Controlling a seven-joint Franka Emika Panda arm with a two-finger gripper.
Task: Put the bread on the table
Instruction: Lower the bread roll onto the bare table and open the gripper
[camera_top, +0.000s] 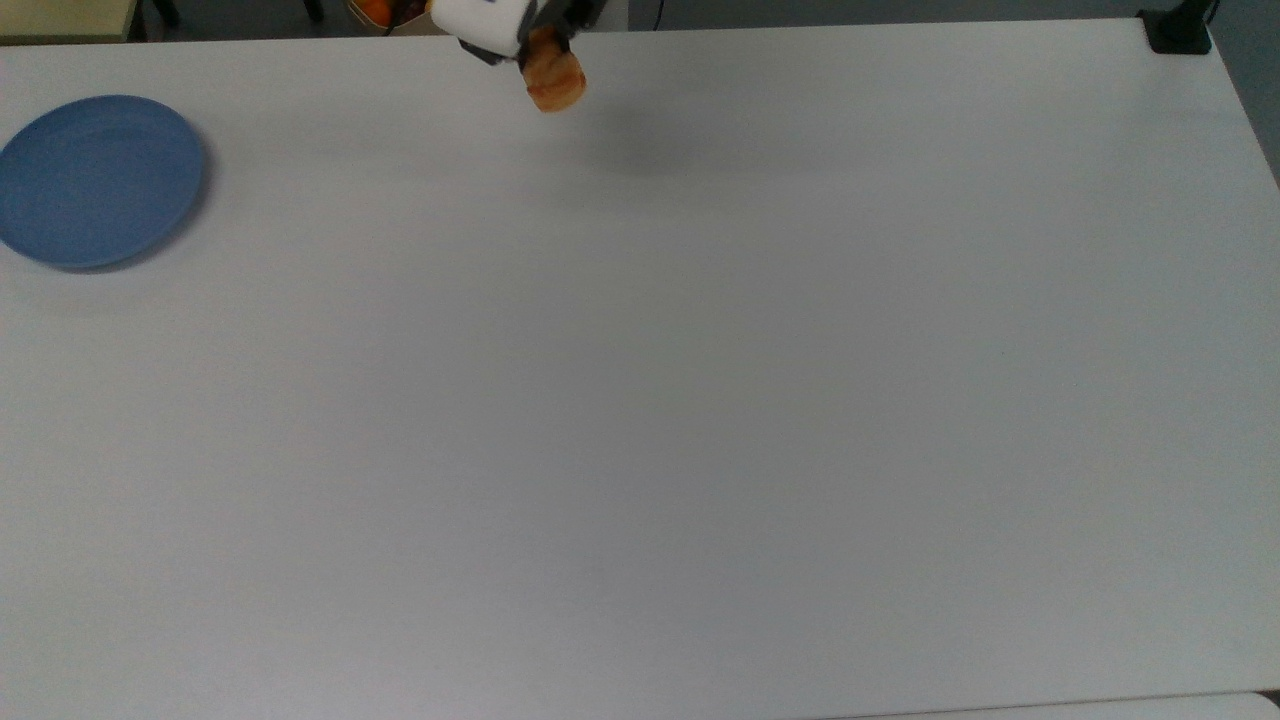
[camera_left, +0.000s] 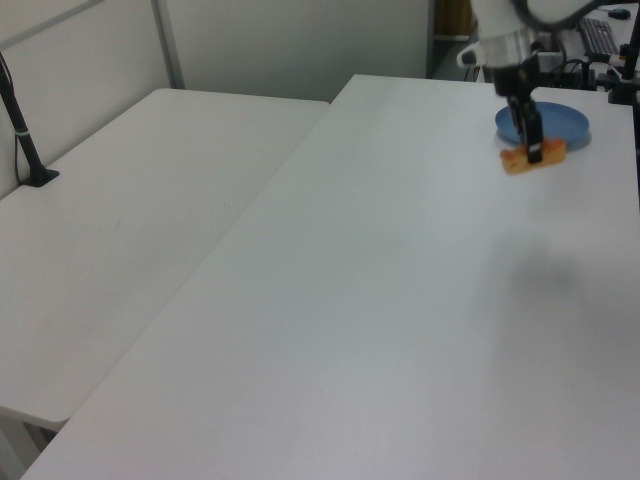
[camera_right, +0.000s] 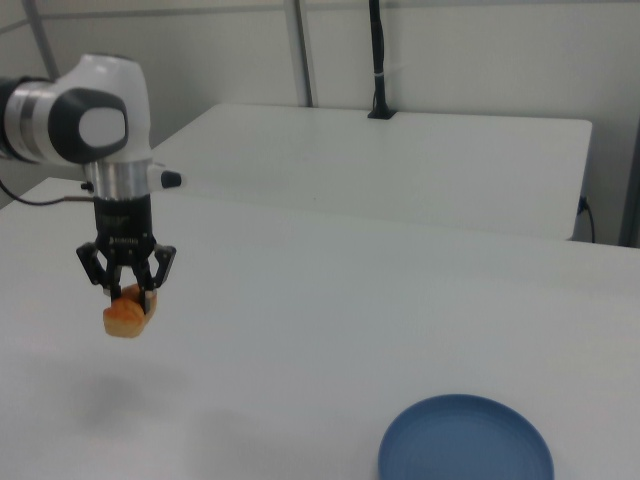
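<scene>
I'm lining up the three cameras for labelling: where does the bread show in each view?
Top view: the bread hangs near the top edge, left of centre, held by the gripper.
Left view: upper right, just in front of the blue plate.
Right view: the right view's left, mid-height, above its shadow on the table.
Shared landmark: the blue plate.

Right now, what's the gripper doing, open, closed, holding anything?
Gripper: closed on the small golden-orange bread roll, held in the air above the white table, apart from the round blue plate.
</scene>
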